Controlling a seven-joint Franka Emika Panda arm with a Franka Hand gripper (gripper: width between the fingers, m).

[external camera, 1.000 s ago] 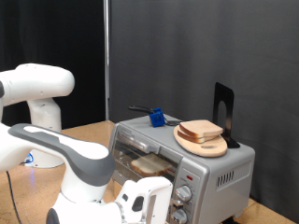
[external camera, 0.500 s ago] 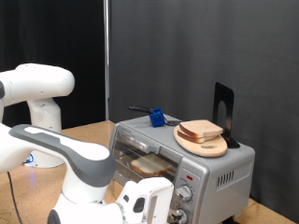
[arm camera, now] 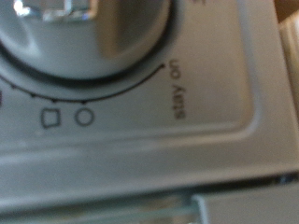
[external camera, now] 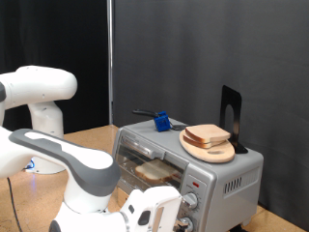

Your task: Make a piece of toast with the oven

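the gripper (external camera: 182, 220) sits low at the oven's (external camera: 227, 176) knob panel, right against the knobs (external camera: 190, 201); whether its fingers are open or shut cannot be told. the wrist view is filled by one knob (arm camera: 79, 33) seen very close, with "stay on" printed beside its dial arc. just beside the gripper, behind the glass door, a slice of toast (external camera: 154, 171) lies on the rack. above the gripper, on the oven's top, two more slices rest stacked on a round wooden plate (external camera: 214, 152). a blue object (external camera: 162, 122) and a black stand (external camera: 231, 116) also sit up there.
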